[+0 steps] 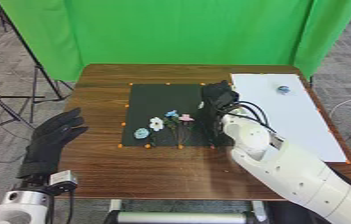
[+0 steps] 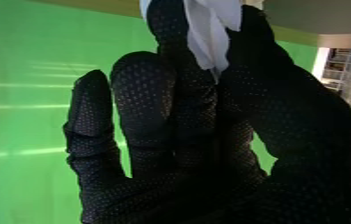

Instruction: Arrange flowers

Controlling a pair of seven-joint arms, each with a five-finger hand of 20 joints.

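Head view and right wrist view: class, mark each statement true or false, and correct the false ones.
1. The black mat lies to the left of the white sheet. True.
2. The pink flower lies to the left of the white flower. False: it lies to the right of it.
3. A small bluish item is on the white sheet, towards its far end. True.
4. The left hand is over the flowers on the mat. False: it is by the left edge of the table, away from the mat.
5. The right hand is empty. False: it pinches a white thing.
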